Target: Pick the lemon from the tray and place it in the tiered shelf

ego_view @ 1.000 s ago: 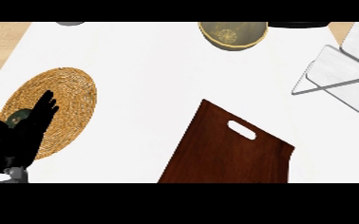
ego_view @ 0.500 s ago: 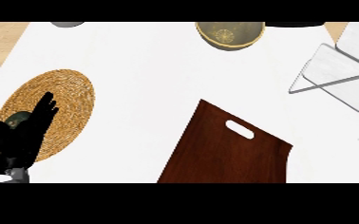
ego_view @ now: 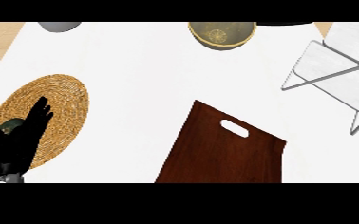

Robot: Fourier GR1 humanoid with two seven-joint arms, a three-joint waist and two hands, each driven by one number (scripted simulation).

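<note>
Head view, no lemon in view

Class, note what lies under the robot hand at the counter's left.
A round woven mat shows under the left robot hand. The hand covers part of the mat and most of a dark green thing.

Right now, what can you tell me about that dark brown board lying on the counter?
The board looks like dark reddish-brown wood: a flat rectangle with a rounded handle slot near its upper end. It lies flat on the white counter, turned askew, its lower end cut off by the view's edge. Nothing else touches it.
</note>
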